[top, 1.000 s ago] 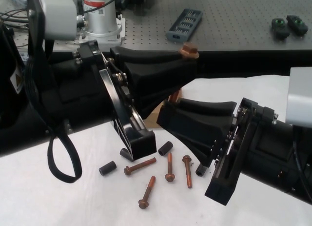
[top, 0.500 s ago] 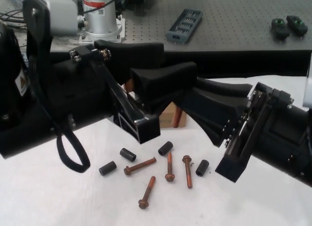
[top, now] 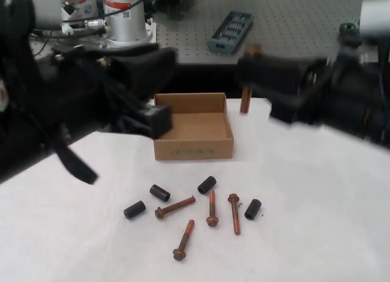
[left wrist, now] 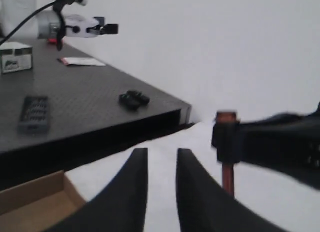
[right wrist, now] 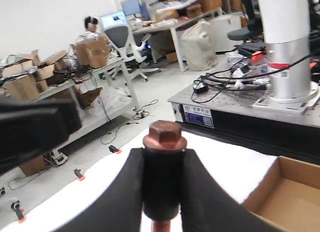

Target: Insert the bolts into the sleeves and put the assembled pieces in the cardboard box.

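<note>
My right gripper hangs to the right of the cardboard box, shut on a black sleeve with a copper bolt through it. The bolt's shank points down beside the box's right wall. My left gripper is open and holds nothing. It hovers at the box's left side. The box looks empty inside. Several loose copper bolts and several black sleeves lie on the white cloth in front of the box.
Behind the cloth runs a black perforated bench with a blue-grey slotted tray, two black knobs and a metal arm base. The white cloth has free room to the right and left of the loose parts.
Both arms have pulled apart, the left one to the left and the right one to the right and up with the bolt and sleeve. The box has come into sight between them.
</note>
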Available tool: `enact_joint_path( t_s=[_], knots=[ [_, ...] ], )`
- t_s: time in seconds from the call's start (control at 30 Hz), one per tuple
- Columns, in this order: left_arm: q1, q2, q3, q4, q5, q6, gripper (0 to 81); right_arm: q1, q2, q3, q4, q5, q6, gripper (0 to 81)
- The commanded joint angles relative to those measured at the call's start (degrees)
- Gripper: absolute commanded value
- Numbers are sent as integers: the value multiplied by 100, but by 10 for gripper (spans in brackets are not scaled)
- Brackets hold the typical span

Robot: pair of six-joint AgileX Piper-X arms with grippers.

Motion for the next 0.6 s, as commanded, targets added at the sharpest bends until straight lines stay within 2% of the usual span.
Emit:
enact_joint_path(
  t_s=[0.0, 0.17, 0.4, 0.57],
  knots=[
    [282, -235, -19, 949, -35, -21, 86, -75, 47, -215, 375, -31, -86, 39],
    [743, -523, -19, 2327, -35, 35, 87, -322, 835, -1273, 1316, -29, -85, 39],
    [1229, -794, -19, 3525, -24, 390, 87, -347, 2231, -2809, 2445, -29, -410, 39],
    [1553, -920, -19, 4313, -24, 526, 87, -347, 3421, -4025, 3251, 276, -712, 39]
  ],
)
